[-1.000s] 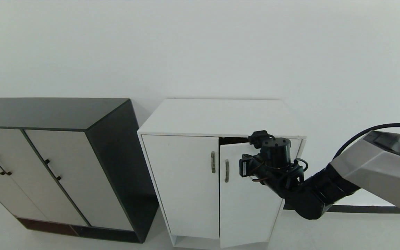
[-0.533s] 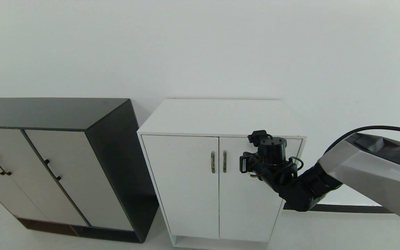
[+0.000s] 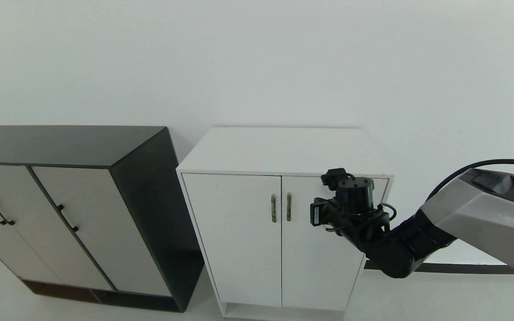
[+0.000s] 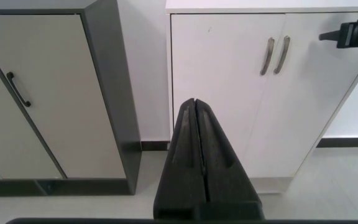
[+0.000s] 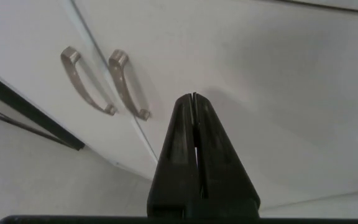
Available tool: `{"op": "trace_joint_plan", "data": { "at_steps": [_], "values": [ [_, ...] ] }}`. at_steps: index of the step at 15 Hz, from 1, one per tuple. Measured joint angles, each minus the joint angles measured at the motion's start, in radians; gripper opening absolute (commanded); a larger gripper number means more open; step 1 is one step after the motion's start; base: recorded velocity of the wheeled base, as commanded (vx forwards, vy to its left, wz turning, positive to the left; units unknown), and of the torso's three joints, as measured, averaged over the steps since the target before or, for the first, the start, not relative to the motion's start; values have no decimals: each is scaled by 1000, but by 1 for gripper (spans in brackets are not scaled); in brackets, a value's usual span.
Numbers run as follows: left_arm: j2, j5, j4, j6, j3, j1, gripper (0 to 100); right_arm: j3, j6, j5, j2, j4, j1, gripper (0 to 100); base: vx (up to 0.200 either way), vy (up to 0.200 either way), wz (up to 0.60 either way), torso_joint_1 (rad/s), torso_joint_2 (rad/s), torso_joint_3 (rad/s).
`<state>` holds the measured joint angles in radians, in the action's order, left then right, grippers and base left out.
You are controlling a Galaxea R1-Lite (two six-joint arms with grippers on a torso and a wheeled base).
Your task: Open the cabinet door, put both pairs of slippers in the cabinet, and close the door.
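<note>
2 doors of the white cabinet (image 3: 283, 149) sit shut. Their edges meet at a thin centre seam, with the left handle (image 3: 273, 208) and right handle (image 3: 288, 207) just either side of it. The right tool (image 5: 194, 98), fingers pressed together, points at the right door (image 3: 315, 267) beside the handles; I cannot tell whether its tip touches the panel. The left tool (image 4: 194, 102), also pressed together, hangs well back from the cabinet's front, with bare floor (image 4: 340, 193) between. A dark cabinet (image 3: 145, 191) stands just left of the white one, with a narrow gap between their sides.
</note>
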<state>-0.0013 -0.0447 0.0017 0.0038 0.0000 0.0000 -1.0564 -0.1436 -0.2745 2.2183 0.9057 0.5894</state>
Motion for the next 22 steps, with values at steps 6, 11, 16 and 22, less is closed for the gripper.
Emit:
{"op": "trace_joint_plan", "data": {
  "at_steps": [6,11,16,22],
  "values": [
    [0,0,0,0,0,0,0,392,0,-52,-304,31,12,0,0,0,0,0,0,0],
    [0,2,0,-3,0,0,0,717,4,-108,-636,34,-23,0,0,0,0,0,0,0],
    [0,2,0,-3,0,0,0,915,8,-166,-955,-112,-37,0,0,0,0,0,0,0],
    [0,0,0,-2,0,0,0,971,9,-115,-1511,-699,-80,0,0,0,0,0,0,0]
  ]
}}
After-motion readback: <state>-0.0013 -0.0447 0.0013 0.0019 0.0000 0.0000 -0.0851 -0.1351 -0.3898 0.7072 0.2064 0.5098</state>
